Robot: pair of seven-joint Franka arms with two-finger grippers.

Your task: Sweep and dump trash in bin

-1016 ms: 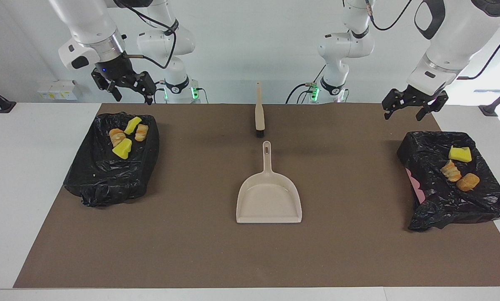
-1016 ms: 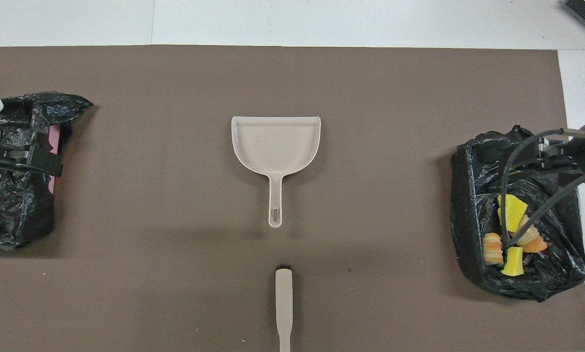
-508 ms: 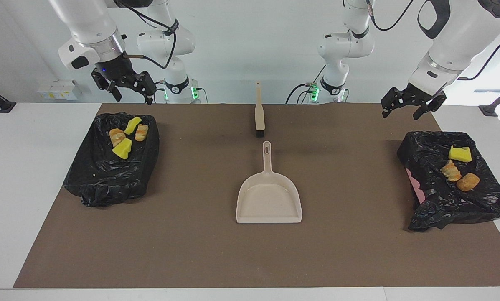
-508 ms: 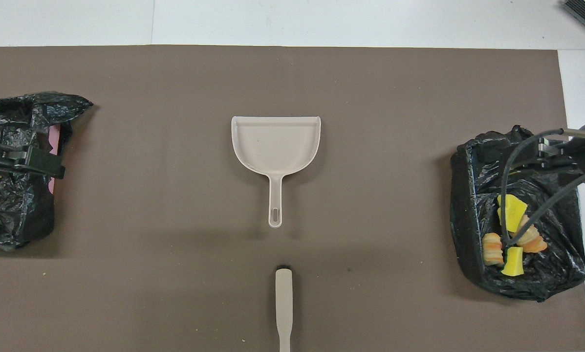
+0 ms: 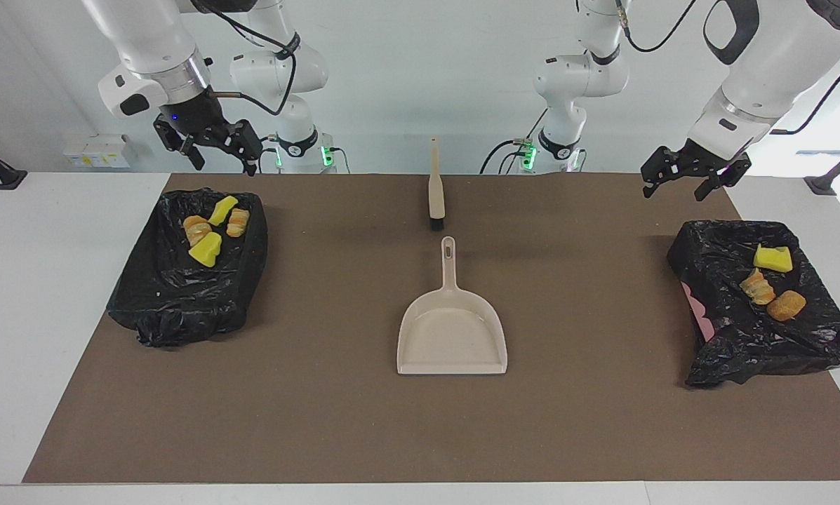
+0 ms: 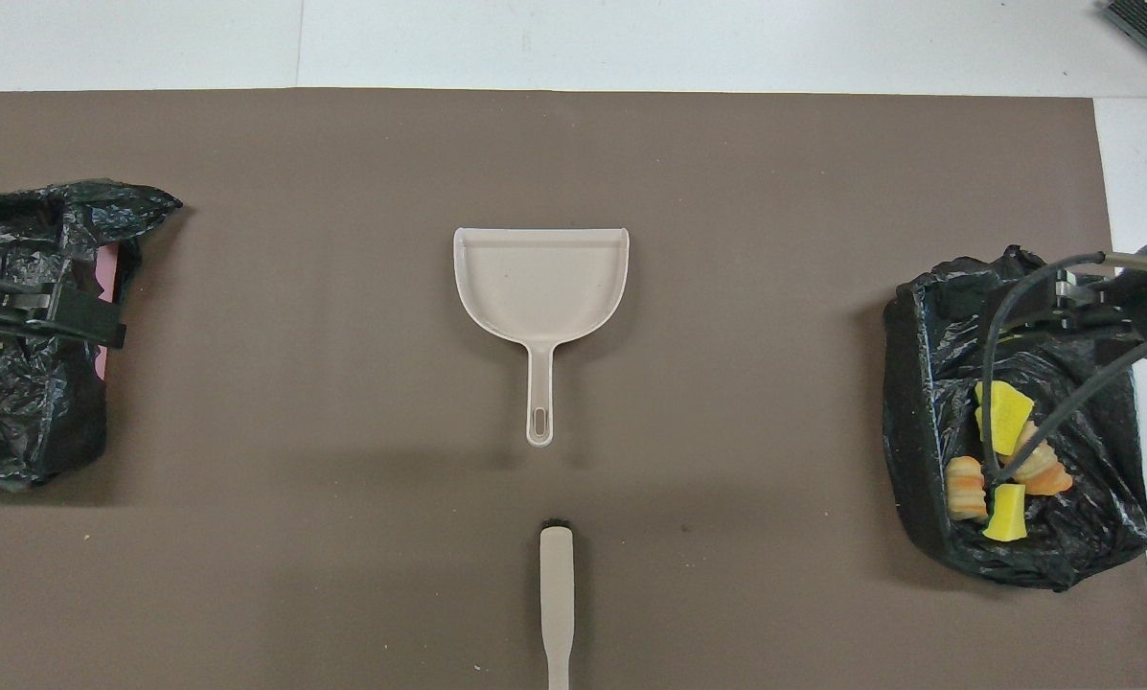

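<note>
Left claw (image 5: 693, 184) open over mat edge, right claw (image 5: 212, 149) open likewise, dustpan (image 5: 452, 338) mid-mat, trash (image 5: 212, 230) binned.

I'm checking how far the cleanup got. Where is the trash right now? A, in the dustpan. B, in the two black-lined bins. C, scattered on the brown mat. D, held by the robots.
B: four trash pieces lie in the black-lined bin at the right arm's end, three in the other bin, and the dustpan holds nothing.
</note>
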